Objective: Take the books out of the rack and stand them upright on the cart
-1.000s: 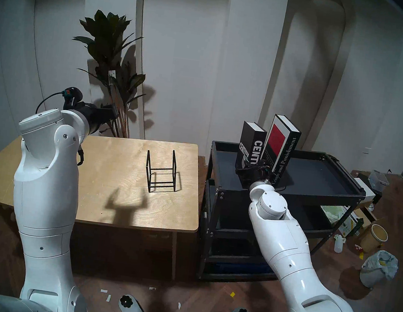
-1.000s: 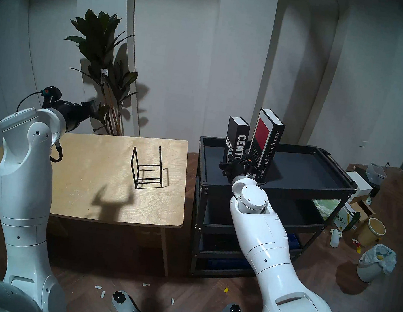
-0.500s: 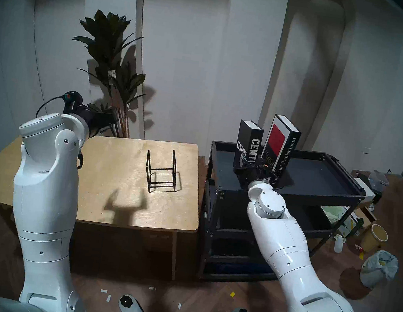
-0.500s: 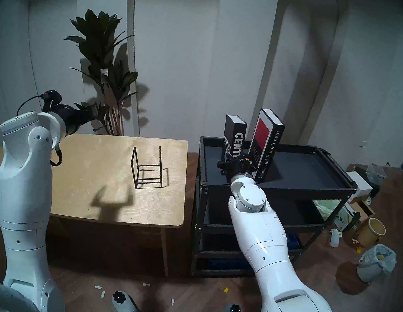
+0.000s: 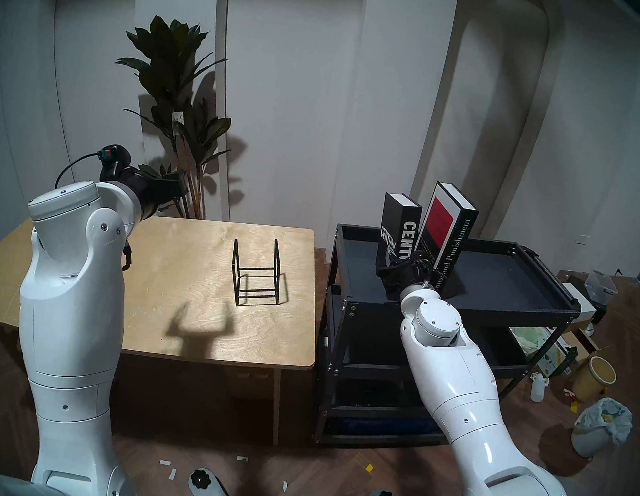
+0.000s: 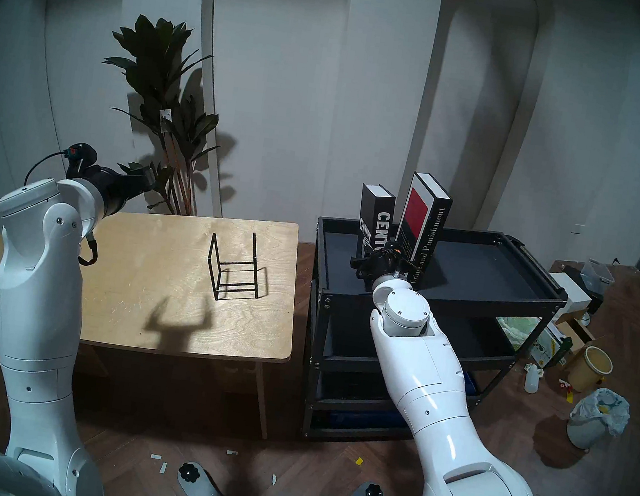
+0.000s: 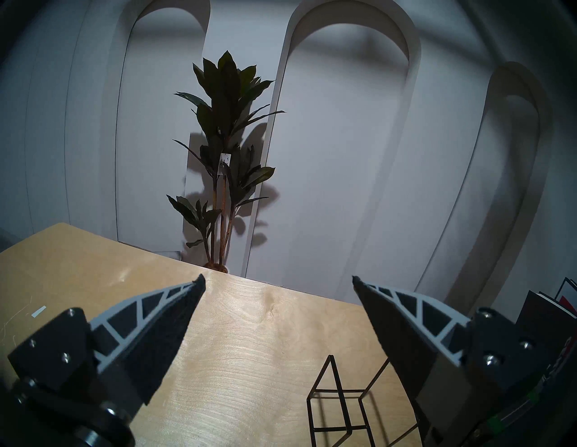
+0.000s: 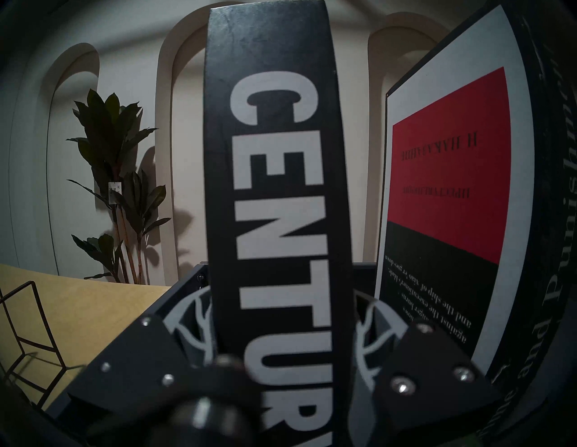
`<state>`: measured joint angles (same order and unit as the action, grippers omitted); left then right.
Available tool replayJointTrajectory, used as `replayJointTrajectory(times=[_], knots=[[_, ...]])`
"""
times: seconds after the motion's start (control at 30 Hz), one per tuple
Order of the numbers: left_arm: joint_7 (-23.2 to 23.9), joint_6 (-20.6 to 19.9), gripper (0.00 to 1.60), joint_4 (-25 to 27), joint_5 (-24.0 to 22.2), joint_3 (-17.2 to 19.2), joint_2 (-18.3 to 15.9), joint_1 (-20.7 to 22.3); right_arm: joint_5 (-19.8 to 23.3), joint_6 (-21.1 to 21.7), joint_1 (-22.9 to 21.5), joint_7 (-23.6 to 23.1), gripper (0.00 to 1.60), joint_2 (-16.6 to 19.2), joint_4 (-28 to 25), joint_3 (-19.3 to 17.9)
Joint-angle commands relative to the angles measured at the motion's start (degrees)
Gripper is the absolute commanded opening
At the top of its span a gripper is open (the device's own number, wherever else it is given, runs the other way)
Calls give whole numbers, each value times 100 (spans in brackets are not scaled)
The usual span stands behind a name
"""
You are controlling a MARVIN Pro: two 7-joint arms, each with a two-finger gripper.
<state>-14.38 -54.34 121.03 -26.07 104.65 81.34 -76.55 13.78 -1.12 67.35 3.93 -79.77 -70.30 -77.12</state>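
The CENTURY book (image 5: 398, 227) stands upright on the black cart's top shelf (image 5: 509, 274), just left of the taller Crime and Punishment book (image 5: 448, 234), which leans slightly. My right gripper (image 5: 395, 265) is shut on the CENTURY book's lower spine. In the right wrist view its fingers (image 8: 373, 315) flank the spine (image 8: 274, 187), with the red-square cover (image 8: 446, 187) to the right. The black wire rack (image 5: 256, 271) stands empty on the wooden table. My left gripper (image 7: 278, 279) is open and empty, raised over the table's far left, with the rack (image 7: 340, 402) below right.
A tall potted plant (image 5: 179, 101) stands behind the wooden table (image 5: 181, 304). The cart's lower shelves (image 5: 507, 355) hold some items. Boxes, a beige bucket (image 5: 593, 377) and a bagged bin (image 5: 599, 426) lie on the floor at right.
The right gripper nudged the CENTURY book a little left and tilted it, then brought it back right and upright. The left gripper dropped slightly, then stayed.
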Motion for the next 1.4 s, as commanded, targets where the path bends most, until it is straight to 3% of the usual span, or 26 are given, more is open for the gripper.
replayJointTrajectory(times=[0.0,0.1,0.13,0.23,0.3,0.5,0.6,0.7,0.8,0.97,1.03,1.07,1.13,1.37], knots=[[-36,-3,160,126,26,-40,22,13,1,-134,-1,7,0,-62,78,14],[-46,-4,160,126,31,-57,32,8,-2,-144,8,1,3,-69,104,13],[-48,-3,160,127,34,-62,34,7,-4,-146,10,0,17,-70,107,10],[-55,2,160,120,42,-75,37,8,-4,-141,17,-5,28,-71,107,0],[-62,8,160,109,48,-93,39,13,-3,-146,17,-6,45,-74,119,-8],[-81,16,160,78,67,-143,48,32,16,-136,23,-26,58,-81,128,-26],[-89,19,160,63,74,-165,52,46,25,-136,27,-21,74,-84,133,-27],[-102,24,160,30,82,-190,60,62,32,-138,26,-15,75,-88,153,-29],[-106,36,160,-1,85,-204,64,71,33,-152,20,8,104,-97,181,-32],[-112,56,160,-50,88,-220,67,87,51,-159,8,14,115,-105,223,-41],[-113,57,160,-62,89,-223,66,94,58,-159,7,14,134,-108,227,-42],[-114,57,160,-66,89,-224,67,97,61,-163,7,14,135,-110,230,-43],[-113,59,160,-73,89,-227,65,101,69,-169,7,19,160,-117,232,-46],[-121,66,160,-99,98,-230,67,110,77,-67,241,123,160,-92,-334,-67]])
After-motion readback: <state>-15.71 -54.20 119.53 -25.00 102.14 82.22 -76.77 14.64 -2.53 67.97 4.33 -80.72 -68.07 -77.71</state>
